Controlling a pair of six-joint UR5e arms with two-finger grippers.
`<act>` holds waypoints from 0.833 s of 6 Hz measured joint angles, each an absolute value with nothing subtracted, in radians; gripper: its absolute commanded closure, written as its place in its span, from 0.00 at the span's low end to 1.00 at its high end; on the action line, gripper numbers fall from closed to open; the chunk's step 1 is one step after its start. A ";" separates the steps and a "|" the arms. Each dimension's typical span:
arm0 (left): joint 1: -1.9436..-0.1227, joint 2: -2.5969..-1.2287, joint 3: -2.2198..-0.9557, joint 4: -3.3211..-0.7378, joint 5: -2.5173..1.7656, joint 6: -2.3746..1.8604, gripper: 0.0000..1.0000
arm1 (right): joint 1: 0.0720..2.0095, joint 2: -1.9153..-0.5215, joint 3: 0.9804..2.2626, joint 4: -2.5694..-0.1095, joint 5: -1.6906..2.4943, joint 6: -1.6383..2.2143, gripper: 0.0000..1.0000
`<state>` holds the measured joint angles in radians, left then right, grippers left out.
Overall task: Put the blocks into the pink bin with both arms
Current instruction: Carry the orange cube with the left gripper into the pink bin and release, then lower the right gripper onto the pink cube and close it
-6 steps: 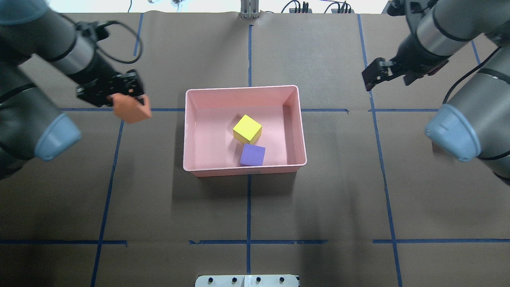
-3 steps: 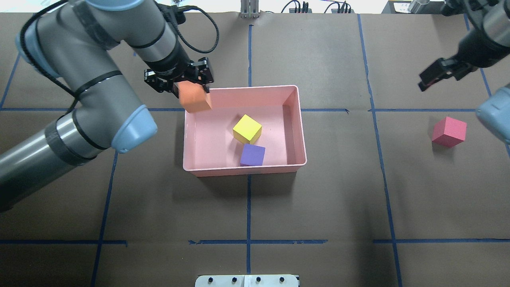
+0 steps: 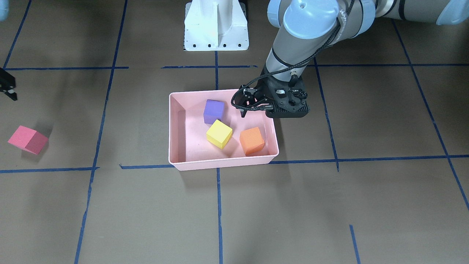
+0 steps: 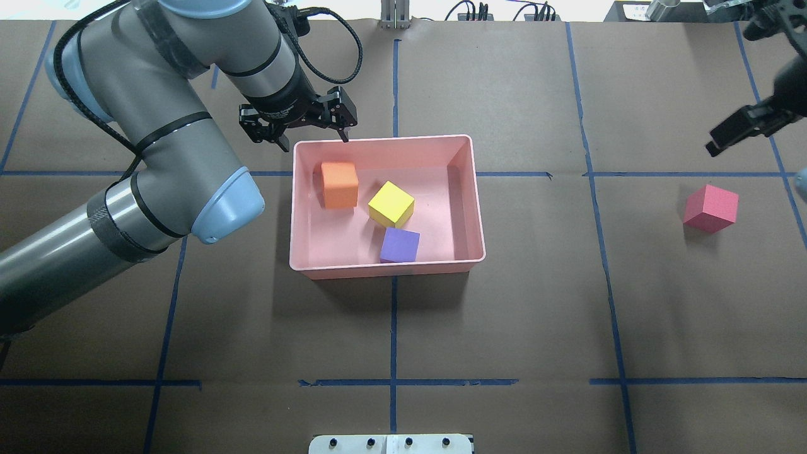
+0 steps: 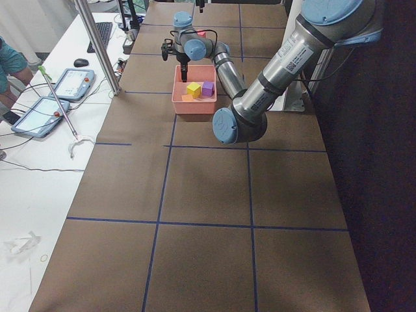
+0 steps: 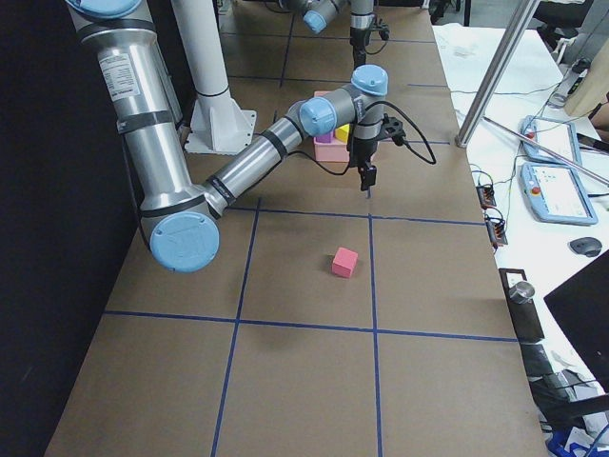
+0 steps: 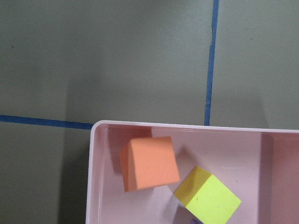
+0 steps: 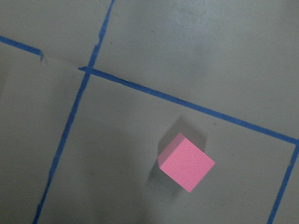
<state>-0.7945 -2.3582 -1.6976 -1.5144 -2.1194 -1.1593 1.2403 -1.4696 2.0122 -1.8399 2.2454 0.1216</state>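
The pink bin (image 4: 384, 270) sits mid-table and holds the orange block (image 4: 339, 184), the yellow block (image 4: 391, 203) and the purple block (image 4: 400, 244). All three also show in the front view: orange (image 3: 252, 140), yellow (image 3: 219, 134), purple (image 3: 213, 111). My left gripper (image 4: 310, 133) is open and empty above the bin's far left corner. The red block (image 4: 710, 208) lies on the table far to the right. My right gripper (image 4: 734, 132) hovers beyond it, open and empty. The right wrist view looks down on the red block (image 8: 186, 161).
The white pedestal (image 3: 216, 25) stands at the robot's side of the table. Blue tape lines cross the brown mat. A side table with tablets (image 5: 65, 84) and a metal pole (image 5: 97, 45) lies past the far edge.
My left arm carried the orange block from the left to over the bin and opened; the block now lies in the bin. My right arm swung right, uncovering the red block.
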 measured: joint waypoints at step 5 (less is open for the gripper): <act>-0.795 -2.349 -1.739 -1.514 -2.120 -1.158 0.00 | 1.183 -1.545 1.757 -1.284 2.232 0.912 0.02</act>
<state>-0.7946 -2.3491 -1.7390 -1.5140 -2.1199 -1.1577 1.1831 -1.5455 1.7572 -1.2840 2.2324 0.9122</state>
